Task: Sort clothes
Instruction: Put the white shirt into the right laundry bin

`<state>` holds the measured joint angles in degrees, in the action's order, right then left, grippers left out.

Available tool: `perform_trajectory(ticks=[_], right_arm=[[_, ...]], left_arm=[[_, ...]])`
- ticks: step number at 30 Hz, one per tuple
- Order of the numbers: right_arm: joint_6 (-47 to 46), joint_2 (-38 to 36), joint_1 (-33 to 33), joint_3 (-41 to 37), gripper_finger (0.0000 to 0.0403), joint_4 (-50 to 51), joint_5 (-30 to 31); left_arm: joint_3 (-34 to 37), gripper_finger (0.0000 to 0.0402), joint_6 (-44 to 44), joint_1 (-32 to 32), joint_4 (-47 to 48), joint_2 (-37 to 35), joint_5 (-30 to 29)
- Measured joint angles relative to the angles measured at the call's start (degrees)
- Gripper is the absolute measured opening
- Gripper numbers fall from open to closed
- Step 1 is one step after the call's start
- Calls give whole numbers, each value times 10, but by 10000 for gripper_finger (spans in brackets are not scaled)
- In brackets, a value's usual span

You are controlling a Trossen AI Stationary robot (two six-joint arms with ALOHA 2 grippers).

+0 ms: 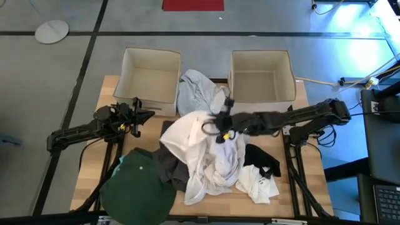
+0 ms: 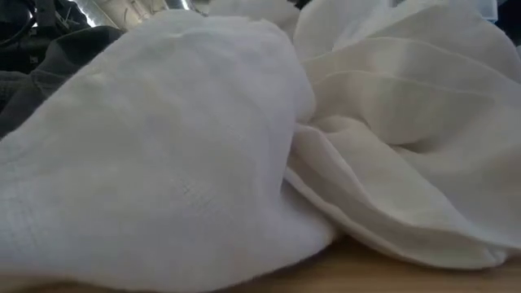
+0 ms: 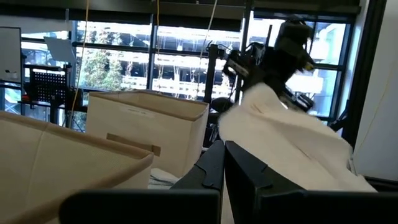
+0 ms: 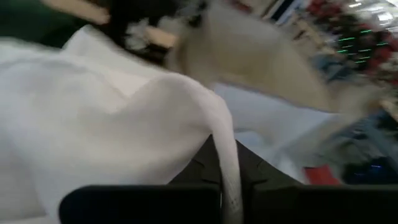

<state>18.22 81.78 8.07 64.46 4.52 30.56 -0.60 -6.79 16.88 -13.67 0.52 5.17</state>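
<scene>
The clothes lie heaped in the middle of the table: a white garment (image 1: 187, 136), a pale grey-blue one (image 1: 197, 87) at the far side, a dark green one (image 1: 137, 187) hanging over the near left edge, a dark grey one (image 1: 165, 170) and a black one (image 1: 262, 159). My right gripper (image 1: 217, 127) reaches in over the heap from the right and is shut on the white garment (image 4: 93, 112). My left gripper (image 1: 142, 116) is shut and waits at the left, by the left box. My right gripper pinches a narrow bunched strip of the white garment (image 4: 226, 165) between its two fingers. It comes from the table's right, slanting a little downward. The cloth is raised at the hold (image 3: 261, 99) and drapes away below it onto the heap.
Two beige fabric boxes stand at the far side, one left (image 1: 150, 78) and one right (image 1: 261, 76), both open on top. A small white piece (image 1: 259, 182) lies near the front right. In the low view, white cloth (image 2: 163, 163) fills the picture.
</scene>
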Motion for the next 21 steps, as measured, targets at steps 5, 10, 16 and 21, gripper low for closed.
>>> perform_trajectory(ticks=[5,10,16,21], right_arm=[[30,-54,-44,0,7,0,21],[51,-102,-99,0,4,-2,24],[85,-130,-153,23,4,-12,23],[137,-126,-180,88,3,-9,18]], left_arm=[[0,4,0,0,0,0,0],[0,4,2,0,0,0,0],[0,4,2,0,0,0,0],[0,4,2,0,0,0,0]])
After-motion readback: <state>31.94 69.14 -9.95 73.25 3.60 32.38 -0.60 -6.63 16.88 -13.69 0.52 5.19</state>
